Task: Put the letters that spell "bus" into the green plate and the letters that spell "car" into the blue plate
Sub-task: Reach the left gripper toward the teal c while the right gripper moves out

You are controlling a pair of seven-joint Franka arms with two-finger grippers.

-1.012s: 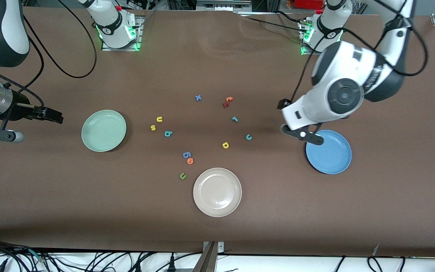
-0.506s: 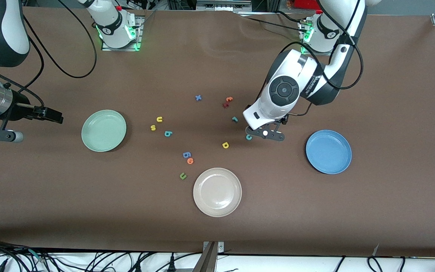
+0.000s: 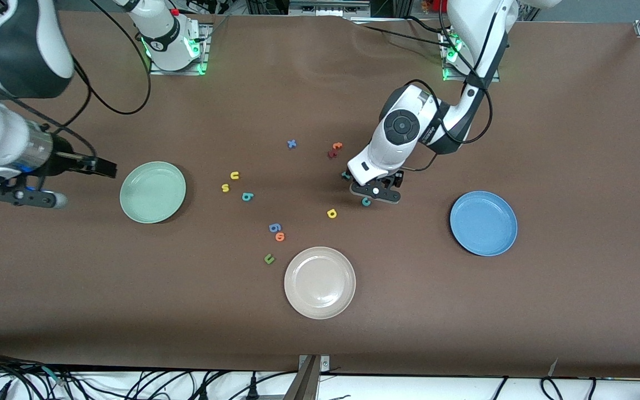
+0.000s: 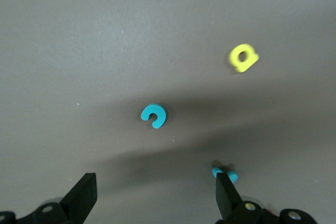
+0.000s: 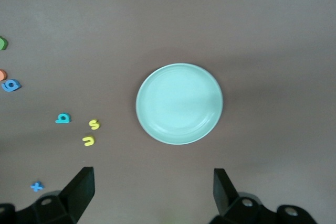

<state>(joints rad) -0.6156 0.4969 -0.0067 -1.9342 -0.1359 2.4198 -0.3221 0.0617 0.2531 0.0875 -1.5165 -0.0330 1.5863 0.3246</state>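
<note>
The teal "c" (image 3: 366, 201) (image 4: 153, 116), yellow "a" (image 3: 331, 213) (image 4: 243, 57) and teal "r" (image 3: 345, 175) (image 4: 224, 173) lie mid-table. My left gripper (image 3: 375, 191) (image 4: 154, 200) hangs open low over them, the "r" by one fingertip (image 4: 226, 192) and the "c" just outside the jaws. The blue plate (image 3: 483, 223) sits toward the left arm's end. Yellow "u" (image 3: 234, 175) (image 5: 88, 140), yellow "s" (image 3: 225, 188) (image 5: 94, 124) and teal "b" (image 3: 247, 196) (image 5: 63, 118) lie beside the green plate (image 3: 153, 192) (image 5: 179, 103). My right gripper (image 3: 20, 197) (image 5: 152, 190) is open and holds nothing, over the table by that plate.
A cream plate (image 3: 320, 283) lies nearer the front camera. Scattered around are a blue "x" (image 3: 291, 144), an orange "t" (image 3: 337, 146), a dark red letter (image 3: 331, 154), a blue "6" (image 3: 274, 227), an orange "o" (image 3: 280, 237) and an olive "u" (image 3: 269, 258).
My left arm swung from over the blue plate to the teal "c" and "r" and came lower. My right gripper shifted slightly toward the green plate. Both stayed open.
</note>
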